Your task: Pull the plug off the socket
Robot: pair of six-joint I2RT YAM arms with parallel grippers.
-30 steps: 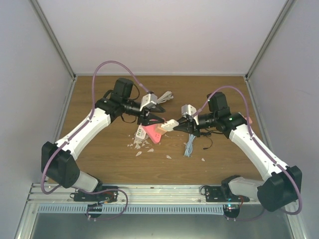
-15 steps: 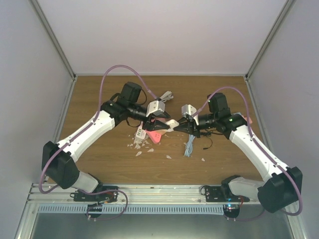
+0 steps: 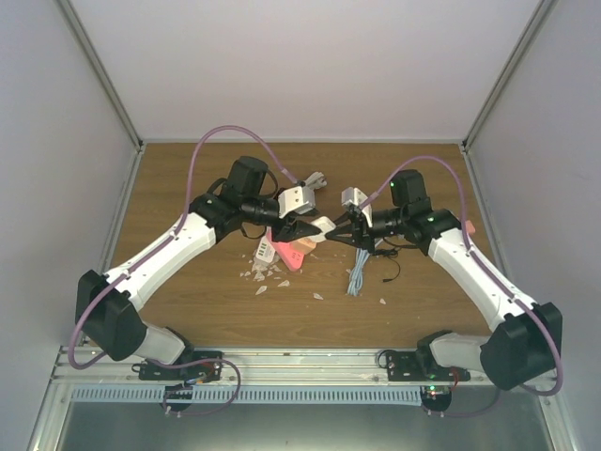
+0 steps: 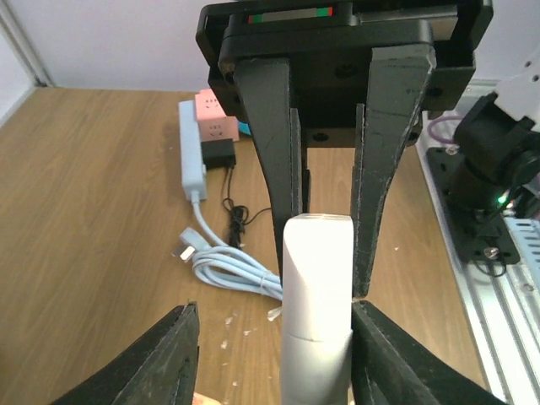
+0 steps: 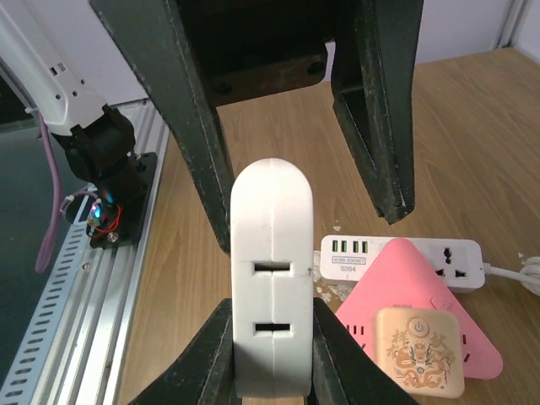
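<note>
A white plug-and-socket piece (image 3: 322, 225) hangs above the table between both grippers. My right gripper (image 3: 338, 231) is shut on its far end. In the right wrist view my right gripper (image 5: 272, 305) clamps the piece (image 5: 272, 253), whose face shows two slots. In the left wrist view the piece (image 4: 316, 287) has a seam across it. My left gripper (image 4: 274, 308) is open and straddles the near end; its right finger (image 4: 396, 359) is touching or nearly touching the piece and its left finger (image 4: 173, 359) stands well apart. In the top view my left gripper (image 3: 306, 228) meets the right one.
A pink triangular power strip (image 3: 289, 252) with a tan cube adaptor (image 5: 419, 350) and a white USB strip (image 5: 396, 253) lie below. A light blue coiled cable (image 4: 228, 270), a white bar strip (image 4: 192, 152), pink cubes (image 4: 211, 114) and white chips (image 3: 261, 277) lie on the table.
My left gripper has moved right until its open jaws straddle the white piece. My right gripper has kept the piece at about the same height above the table.
</note>
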